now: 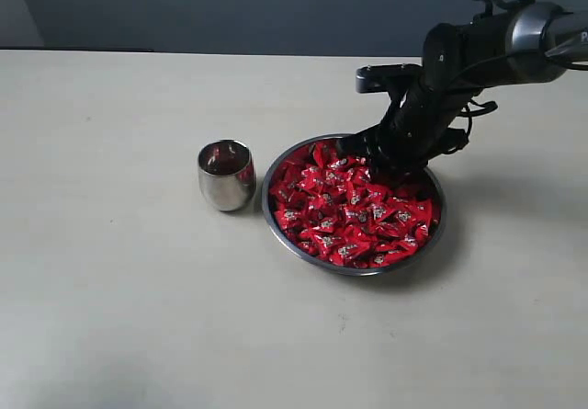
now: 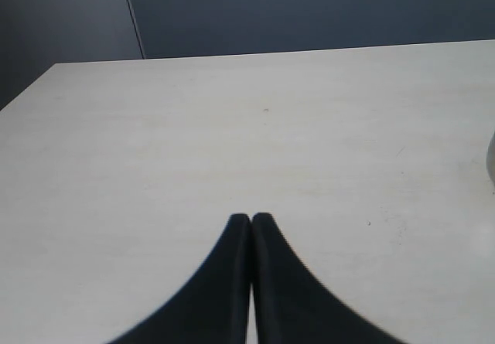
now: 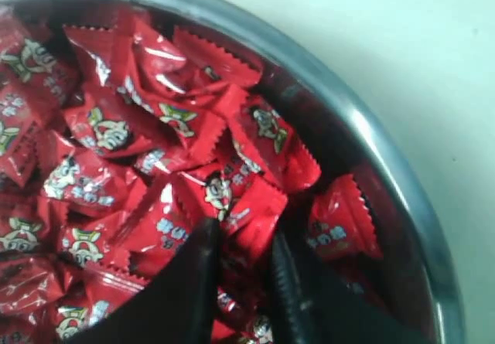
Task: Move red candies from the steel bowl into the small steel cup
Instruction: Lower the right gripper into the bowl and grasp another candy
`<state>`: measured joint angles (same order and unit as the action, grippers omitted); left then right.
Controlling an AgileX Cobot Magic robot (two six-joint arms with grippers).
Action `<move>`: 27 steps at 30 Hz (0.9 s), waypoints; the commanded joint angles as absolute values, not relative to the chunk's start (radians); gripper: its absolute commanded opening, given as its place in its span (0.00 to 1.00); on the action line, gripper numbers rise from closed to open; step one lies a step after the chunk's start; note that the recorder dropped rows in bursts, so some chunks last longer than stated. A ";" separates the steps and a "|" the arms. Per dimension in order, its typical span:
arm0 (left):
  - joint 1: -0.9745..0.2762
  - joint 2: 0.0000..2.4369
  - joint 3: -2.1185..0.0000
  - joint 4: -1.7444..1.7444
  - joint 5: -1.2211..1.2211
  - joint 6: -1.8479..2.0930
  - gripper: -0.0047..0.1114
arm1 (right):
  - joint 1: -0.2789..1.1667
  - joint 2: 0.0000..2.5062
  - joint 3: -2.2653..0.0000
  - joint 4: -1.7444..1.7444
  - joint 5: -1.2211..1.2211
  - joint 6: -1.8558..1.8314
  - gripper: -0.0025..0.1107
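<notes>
steel bowl (image 1: 268,211): on the pale table (image 1: 110,289), right of centre in the exterior view
red candies (image 1: 354,211): heaped in the bowl, filling it almost to the rim
small steel cup (image 1: 226,177): upright on the table, just beside the bowl on its left; reddish tint inside, candy or reflection unclear
right hand (image 3: 244,243): down in the heap at the bowl's far side, fingers (image 3: 203,240) drawn close, pinching one red wrapper between them
left hand (image 2: 250,220): closed, empty, above bare table
</notes>
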<state>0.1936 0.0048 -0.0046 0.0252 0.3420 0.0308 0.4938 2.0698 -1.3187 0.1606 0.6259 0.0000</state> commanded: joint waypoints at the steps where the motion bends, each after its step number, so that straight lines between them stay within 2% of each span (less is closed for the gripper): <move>1: 0.187 0.000 0.000 0.027 0.334 0.029 0.04 | 0.488 2.034 -1.325 0.132 0.624 -0.007 0.01; 9: 0.187 0.000 0.000 0.027 0.334 0.029 0.04 | 0.488 1.975 -1.325 0.120 0.650 -0.007 0.01; 27: 0.187 0.000 0.000 0.027 0.334 0.029 0.04 | 0.490 2.012 -1.325 0.247 0.697 -0.135 0.01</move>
<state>0.1936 0.0048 -0.0046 0.0252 0.3420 0.0308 0.4938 2.0024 -1.3187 0.2494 0.6954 -0.1237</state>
